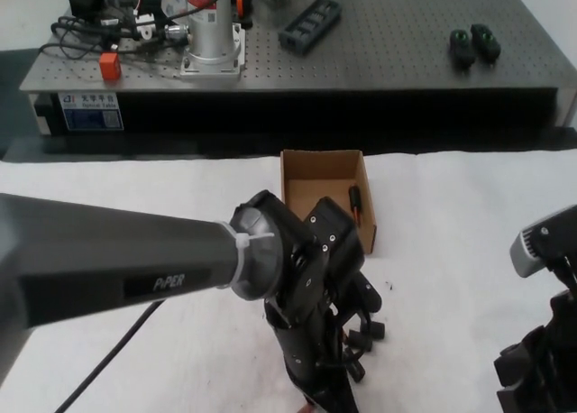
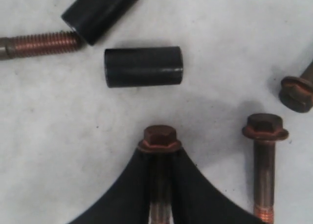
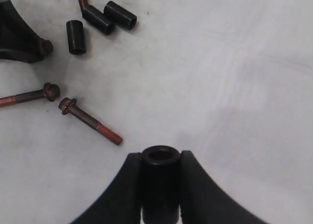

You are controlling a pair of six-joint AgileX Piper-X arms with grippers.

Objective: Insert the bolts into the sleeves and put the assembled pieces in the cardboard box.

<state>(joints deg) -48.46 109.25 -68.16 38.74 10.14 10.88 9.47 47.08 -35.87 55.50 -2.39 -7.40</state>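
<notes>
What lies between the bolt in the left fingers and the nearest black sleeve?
Nothing; the left wrist view shows bare white cloth between the bolt and the sleeve.

Spread with white cloth [image 1: 451, 251], strewn with loose parts.
Bears a cardboard box [image 1: 293, 174] at the far side, open upward. Nearer, holds three black sleeves [image 3: 76, 36] lying on their sides close together, and copper-coloured bolts [image 3: 90, 121]: one with its threaded end at a sleeve's mouth, two more apart from the sleeves, heads near each other.
</notes>
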